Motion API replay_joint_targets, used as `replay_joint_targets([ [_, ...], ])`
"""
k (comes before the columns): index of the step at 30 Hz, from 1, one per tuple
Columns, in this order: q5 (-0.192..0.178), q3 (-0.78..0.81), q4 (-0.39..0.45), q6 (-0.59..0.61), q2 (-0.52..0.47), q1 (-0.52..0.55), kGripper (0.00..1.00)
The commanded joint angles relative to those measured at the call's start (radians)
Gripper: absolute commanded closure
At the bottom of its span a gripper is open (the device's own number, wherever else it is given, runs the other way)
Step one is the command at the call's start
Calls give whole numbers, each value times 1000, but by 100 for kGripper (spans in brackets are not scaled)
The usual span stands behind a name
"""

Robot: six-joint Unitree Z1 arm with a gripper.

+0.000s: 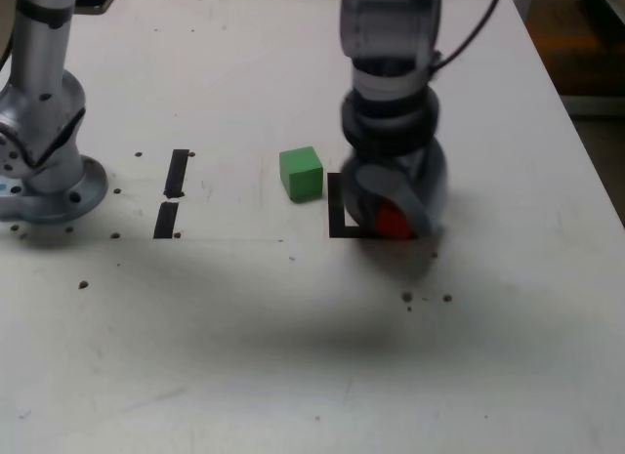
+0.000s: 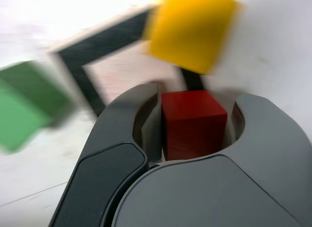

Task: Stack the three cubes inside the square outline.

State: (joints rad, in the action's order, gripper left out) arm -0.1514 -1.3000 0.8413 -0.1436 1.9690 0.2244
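Exterior view: the arm comes down from the top of the picture and stands almost upright, its wrist bent so that the gripper (image 1: 395,215) points down at the table (image 1: 293,356). The gripper is low, over the square outline (image 1: 337,215), of which only one corner shows beside it. The red cube (image 1: 393,222) is between the jaws, which are closed on its two sides; the wrist view shows this grip clearly. The green cube (image 1: 301,173) lies on the table just outside the outline, on the exterior view's left. The yellow cube (image 2: 191,30), blurred, shows only in the wrist view, beyond the red cube and lying across the outline's tape.
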Motion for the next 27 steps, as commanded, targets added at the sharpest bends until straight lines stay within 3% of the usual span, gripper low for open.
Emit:
replay_joint_targets([
  [1,-4,-1,30,13,-34,-8,98],
  [7,21,14,84,40,-74,-36,98],
  [17,110,24,92,12,-43,-101,98],
  [24,143,-10,90,-24,17,-143,97],
  [27,135,-52,89,-39,39,-154,97],
])
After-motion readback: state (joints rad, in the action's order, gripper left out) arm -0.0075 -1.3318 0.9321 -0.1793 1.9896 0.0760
